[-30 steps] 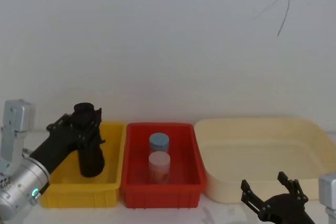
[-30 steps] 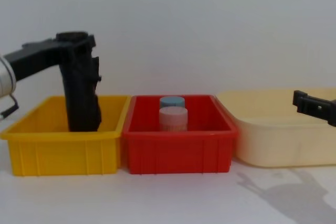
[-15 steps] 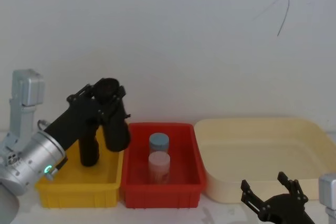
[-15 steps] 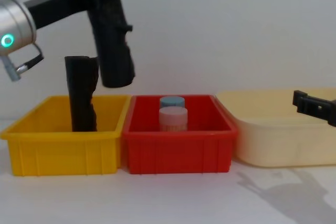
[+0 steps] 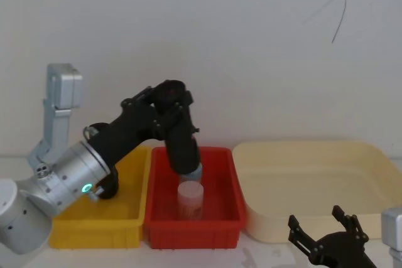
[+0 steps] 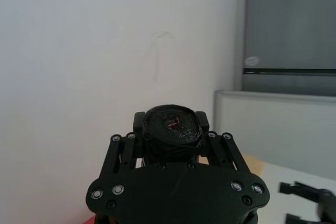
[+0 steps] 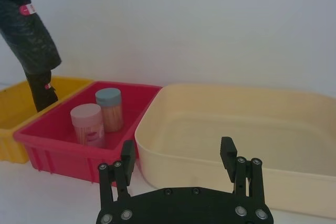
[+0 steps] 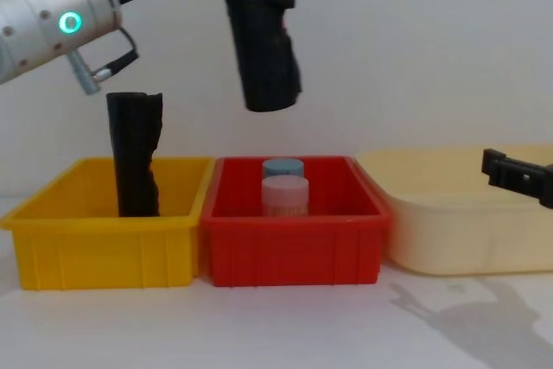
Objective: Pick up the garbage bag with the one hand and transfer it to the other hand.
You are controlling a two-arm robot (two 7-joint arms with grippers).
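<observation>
The garbage bag (image 8: 259,49), a black crinkled roll, hung in the air above the red bin's left half, tilted so that its lower end leaned toward the robot's right. In the chest view it was well clear of everything below it. The left gripper (image 5: 171,108) was clamped on the roll near its upper end, one finger on each side, with the roll's flat top (image 6: 172,127) standing between the fingers in the left wrist view. The silver-grey left arm (image 5: 69,177), with its green light ring lit, reached up and across over the yellow bin.

The cream tub (image 8: 449,231) sat on the right, just beside the red bin (image 8: 294,257), and the yellow bin (image 8: 104,257) stood against the red bin's other side. The right gripper (image 7: 177,153) hovered low in front of the cream tub, its fingers spread apart and holding nothing.

A second black roll (image 8: 134,157) stood upright in the yellow bin, rising above its rim. In the red bin stood two small jars, one behind the other: the pink-lidded jar (image 8: 285,196) nearer the robot and the blue-lidded jar (image 8: 282,167) behind it.
</observation>
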